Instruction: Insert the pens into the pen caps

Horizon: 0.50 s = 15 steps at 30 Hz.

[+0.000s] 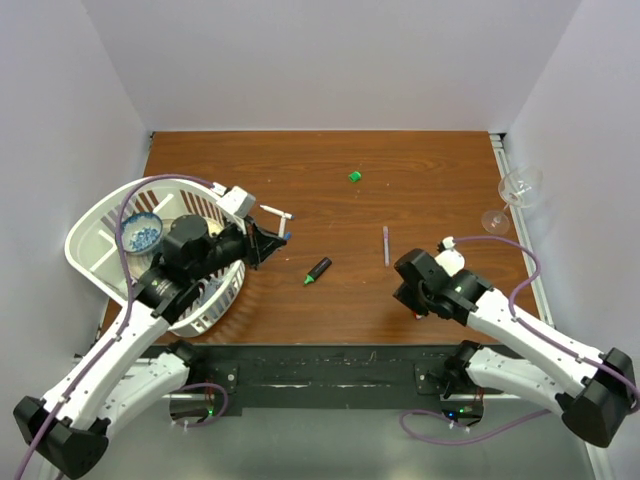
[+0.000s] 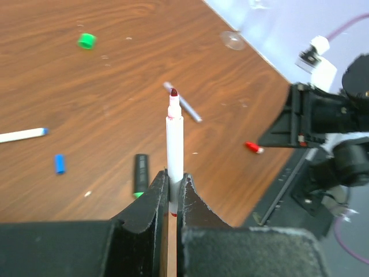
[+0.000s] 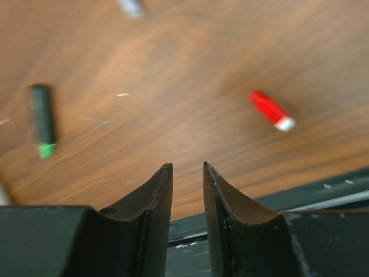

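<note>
My left gripper point(image 2: 171, 179) point(image 1: 272, 243) is shut on a thin white pen point(image 2: 174, 138), which stands out of the jaws with its dark red tip pointing up. On the table lie a black marker with a green tip point(image 1: 318, 270) point(image 2: 140, 173) point(image 3: 41, 118), a second white pen with a blue tip point(image 1: 277, 212) point(image 2: 23, 135), a blue cap point(image 2: 59, 164), a green cap point(image 1: 354, 176) point(image 2: 86, 40) and a red cap point(image 3: 271, 109) point(image 2: 252, 147). My right gripper point(image 3: 188, 166) point(image 1: 413, 292) hovers low beside the red cap, open, with nothing between its fingers.
A thin grey stick point(image 1: 386, 245) point(image 2: 184, 104) lies mid-table. A white basket point(image 1: 95, 225) holding a bowl of blue bits point(image 1: 142, 232) sits at the left, under my left arm. A clear stemmed glass point(image 1: 515, 195) lies at the right edge.
</note>
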Available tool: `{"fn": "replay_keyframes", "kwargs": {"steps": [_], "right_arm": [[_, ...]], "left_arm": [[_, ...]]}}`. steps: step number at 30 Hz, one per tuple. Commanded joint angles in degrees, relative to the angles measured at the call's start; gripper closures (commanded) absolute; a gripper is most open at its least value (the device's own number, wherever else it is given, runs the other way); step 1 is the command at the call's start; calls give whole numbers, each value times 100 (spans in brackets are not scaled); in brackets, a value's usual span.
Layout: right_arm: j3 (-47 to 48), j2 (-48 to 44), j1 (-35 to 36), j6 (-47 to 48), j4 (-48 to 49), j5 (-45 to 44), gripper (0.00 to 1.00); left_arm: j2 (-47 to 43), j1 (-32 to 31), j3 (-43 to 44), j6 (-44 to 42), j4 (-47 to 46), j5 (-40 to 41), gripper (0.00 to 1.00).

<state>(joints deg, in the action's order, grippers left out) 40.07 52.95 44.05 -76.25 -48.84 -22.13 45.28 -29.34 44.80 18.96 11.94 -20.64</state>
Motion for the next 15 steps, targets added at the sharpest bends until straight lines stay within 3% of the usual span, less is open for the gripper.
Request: {"fn": "replay_keyframes", "kwargs": {"steps": [1, 15], "right_arm": [[-332, 92, -11, -733, -354, -564, 70], [-694, 954, -309, -707, 6, -1215, 74]], "left_arm": [[-265, -19, -111, -648, 344, 755, 100], [-291, -19, -234, -718, 361, 825, 100]]}}
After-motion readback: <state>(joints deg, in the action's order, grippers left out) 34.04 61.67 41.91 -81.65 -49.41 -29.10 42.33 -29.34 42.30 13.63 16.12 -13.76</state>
